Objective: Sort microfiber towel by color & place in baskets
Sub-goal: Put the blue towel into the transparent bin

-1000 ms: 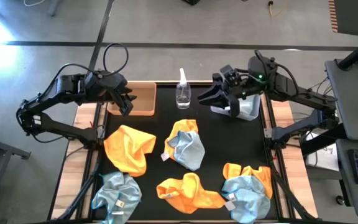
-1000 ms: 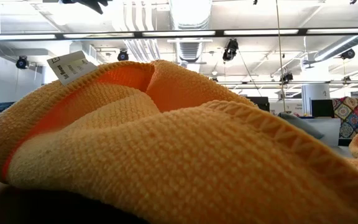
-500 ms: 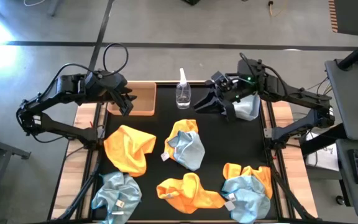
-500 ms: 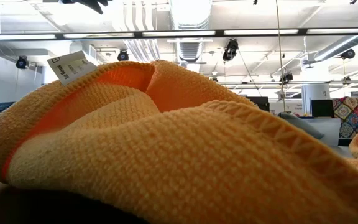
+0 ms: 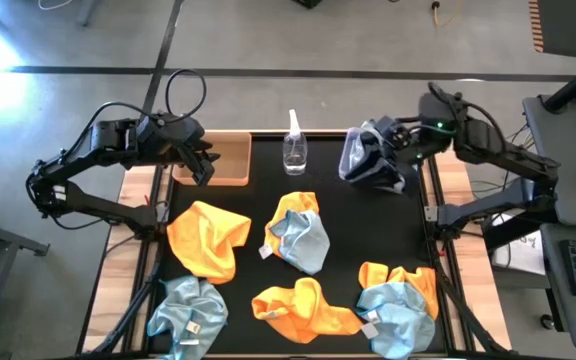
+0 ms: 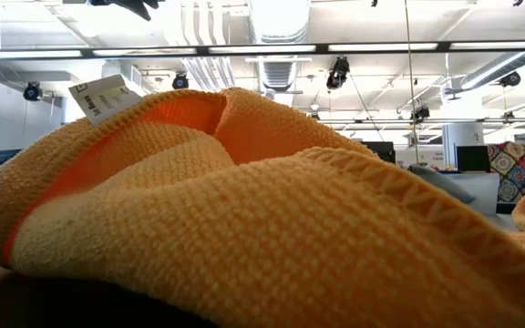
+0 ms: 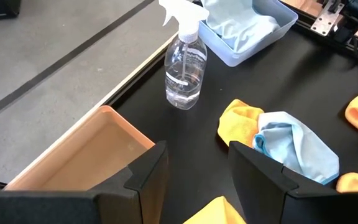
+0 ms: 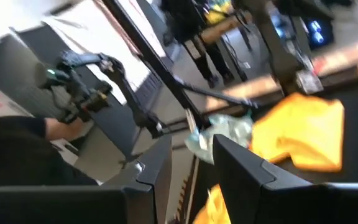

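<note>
On the black table mat, soft microfibre towels are seen lying in crumpled heaps: a bright orange cloth [image 5: 208,240] at the left, a pale blue one [image 5: 189,311] near the left front corner, an orange-and-blue pair [image 5: 298,230] bunched together at the centre, another orange cloth [image 5: 303,308] at the near edge, and a mixed heap [image 5: 398,300] at the near right. At the far left the shallow tan brown bin [image 5: 226,160] is shown without towels inside; at the far right the translucent grey-blue plastic bin [image 7: 244,46] already holds pale blue cloth. A clear spray bottle [image 5: 295,150] stands between the two bins. The left gripper [image 5: 200,165] is held beside the tan bin, jaws partly open and empty. The right gripper [image 5: 373,160] is poised over the grey-blue bin, its fingers parted with nothing seen between them. The towels are judged light, limp and non-slippery, likely to drape and drag rather than lift stiffly. Each is best pinched at a raised fold or peak, and where two colours overlap, only the top cloth's ridge should be taken.
</note>
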Tool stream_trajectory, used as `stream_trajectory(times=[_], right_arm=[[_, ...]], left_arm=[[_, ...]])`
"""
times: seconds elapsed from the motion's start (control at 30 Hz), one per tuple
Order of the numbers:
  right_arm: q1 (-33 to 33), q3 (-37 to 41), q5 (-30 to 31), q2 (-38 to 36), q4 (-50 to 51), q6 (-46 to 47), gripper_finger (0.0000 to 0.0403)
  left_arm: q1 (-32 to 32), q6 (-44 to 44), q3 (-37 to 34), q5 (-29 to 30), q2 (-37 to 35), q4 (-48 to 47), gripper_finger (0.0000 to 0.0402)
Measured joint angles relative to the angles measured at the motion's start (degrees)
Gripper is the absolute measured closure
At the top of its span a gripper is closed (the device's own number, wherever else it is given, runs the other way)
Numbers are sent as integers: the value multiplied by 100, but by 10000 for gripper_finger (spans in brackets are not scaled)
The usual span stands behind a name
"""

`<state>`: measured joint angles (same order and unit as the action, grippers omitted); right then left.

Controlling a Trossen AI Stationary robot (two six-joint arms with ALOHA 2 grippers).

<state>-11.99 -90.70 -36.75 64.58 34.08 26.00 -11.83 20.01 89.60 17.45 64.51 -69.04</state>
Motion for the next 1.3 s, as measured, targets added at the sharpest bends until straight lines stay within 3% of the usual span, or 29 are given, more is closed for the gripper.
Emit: stream_trajectory(times=[0.2, 0.57, 0.83, 1.3], right_arm=[[0, 0, 509, -39, 1303, 203, 303], [2, 2, 529, -18, 4171, 799, 301], [256, 13, 531, 78, 4349, 1075, 301], [1645, 777, 872, 85, 4362, 2371, 300]], left_arm=[[2, 53, 0, 0, -2, 108, 246], [0, 66, 0, 2, 0, 264, 246], [1, 66, 0, 2, -1, 281, 246], [1, -176, 0, 2, -151, 260, 246]])
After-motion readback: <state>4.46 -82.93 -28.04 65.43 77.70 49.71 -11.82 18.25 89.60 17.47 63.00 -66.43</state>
